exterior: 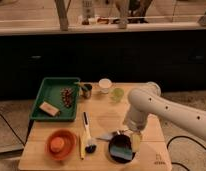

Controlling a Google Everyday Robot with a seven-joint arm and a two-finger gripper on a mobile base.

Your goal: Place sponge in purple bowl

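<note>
The dark purple bowl (116, 148) stands at the front of the wooden table, right of centre. A blue sponge (122, 152) lies inside it, toward its front. My gripper (132, 138) hangs from the white arm (161, 107) that reaches in from the right. It is just above the bowl's right rim, close over the sponge. The gripper partly hides the bowl's right side, and I cannot tell whether it touches the sponge.
A green tray (52, 86) at the back left holds a tan block (49, 108) and dark bits. An orange bowl (61, 144) is at the front left, with a brush (88, 134) beside it. A dark cup (86, 90), a white cup (104, 85) and a green cup (117, 94) stand at the back.
</note>
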